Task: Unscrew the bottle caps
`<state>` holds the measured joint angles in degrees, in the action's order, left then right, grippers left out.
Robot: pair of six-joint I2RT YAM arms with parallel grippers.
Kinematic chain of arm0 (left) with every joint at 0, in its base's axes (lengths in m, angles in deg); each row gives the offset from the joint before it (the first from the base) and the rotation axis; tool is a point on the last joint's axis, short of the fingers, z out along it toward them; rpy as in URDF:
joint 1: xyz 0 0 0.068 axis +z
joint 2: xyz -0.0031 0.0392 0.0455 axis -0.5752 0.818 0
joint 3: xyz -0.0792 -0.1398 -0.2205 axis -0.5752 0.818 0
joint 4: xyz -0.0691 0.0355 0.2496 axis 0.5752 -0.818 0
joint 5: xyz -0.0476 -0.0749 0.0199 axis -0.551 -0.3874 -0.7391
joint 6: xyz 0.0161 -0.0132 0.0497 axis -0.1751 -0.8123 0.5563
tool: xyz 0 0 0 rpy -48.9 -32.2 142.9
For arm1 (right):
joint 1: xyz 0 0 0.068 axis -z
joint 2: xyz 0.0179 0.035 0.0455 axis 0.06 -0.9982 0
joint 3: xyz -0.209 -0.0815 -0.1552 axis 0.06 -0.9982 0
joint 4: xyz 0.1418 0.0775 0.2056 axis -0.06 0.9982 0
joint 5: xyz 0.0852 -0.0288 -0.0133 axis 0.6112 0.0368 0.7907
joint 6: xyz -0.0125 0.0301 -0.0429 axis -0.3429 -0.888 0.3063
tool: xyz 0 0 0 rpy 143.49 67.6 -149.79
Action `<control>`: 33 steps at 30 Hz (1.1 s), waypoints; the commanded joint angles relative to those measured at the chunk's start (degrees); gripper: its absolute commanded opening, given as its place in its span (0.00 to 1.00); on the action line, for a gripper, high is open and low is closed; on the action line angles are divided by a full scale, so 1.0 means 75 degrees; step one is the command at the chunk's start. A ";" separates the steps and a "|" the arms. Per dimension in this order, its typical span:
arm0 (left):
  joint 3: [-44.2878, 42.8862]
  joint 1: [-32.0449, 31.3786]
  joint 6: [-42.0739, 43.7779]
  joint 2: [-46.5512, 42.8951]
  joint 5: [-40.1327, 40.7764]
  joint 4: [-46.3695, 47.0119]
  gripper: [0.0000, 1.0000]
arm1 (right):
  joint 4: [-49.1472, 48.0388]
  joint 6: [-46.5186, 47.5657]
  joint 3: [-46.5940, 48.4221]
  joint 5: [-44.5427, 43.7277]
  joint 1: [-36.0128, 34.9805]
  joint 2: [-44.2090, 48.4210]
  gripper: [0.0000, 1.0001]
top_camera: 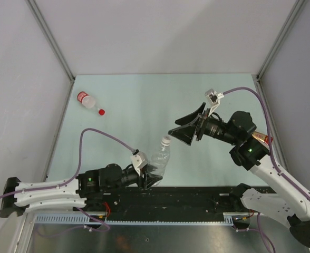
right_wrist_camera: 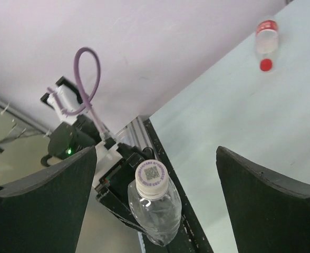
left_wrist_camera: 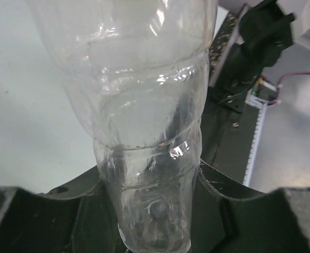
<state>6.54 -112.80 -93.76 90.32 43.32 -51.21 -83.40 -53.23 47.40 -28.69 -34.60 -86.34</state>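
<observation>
My left gripper (top_camera: 152, 176) is shut on the lower part of the clear crinkled bottle (top_camera: 160, 158) and holds it tilted up, off the table. The bottle fills the left wrist view (left_wrist_camera: 144, 105), between the gripper's fingers (left_wrist_camera: 152, 211). Its white cap (top_camera: 166, 139) is on the neck. My right gripper (top_camera: 178, 128) is open, a short way from the cap and facing it. In the right wrist view the cap (right_wrist_camera: 152, 176) sits centred between the wide-open fingers (right_wrist_camera: 156, 150), above the bottle (right_wrist_camera: 155, 211).
The red-labelled bottle (top_camera: 84, 98) lies at the far left of the table, with a red cap (top_camera: 100, 112) at its end; I cannot tell whether it is attached. The amber bottle (top_camera: 260, 138) is mostly hidden behind the right arm. Walls enclose the table.
</observation>
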 commanded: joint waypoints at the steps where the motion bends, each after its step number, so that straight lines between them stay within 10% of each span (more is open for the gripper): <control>1: -0.0266 0.0032 0.0287 0.0387 0.0984 -0.0410 0.02 | 0.0152 -0.0408 0.0151 -0.0746 0.0218 -0.0137 0.99; 33: -0.3378 -0.0984 -0.0281 0.5388 0.6715 -0.4816 0.02 | 0.1873 -0.0284 0.0245 0.1083 0.1276 -0.2172 0.93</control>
<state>-16.32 -119.62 -93.49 129.82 88.01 -85.28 -71.44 -57.30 47.40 -24.34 -25.53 -101.56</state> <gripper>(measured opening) 0.484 0.955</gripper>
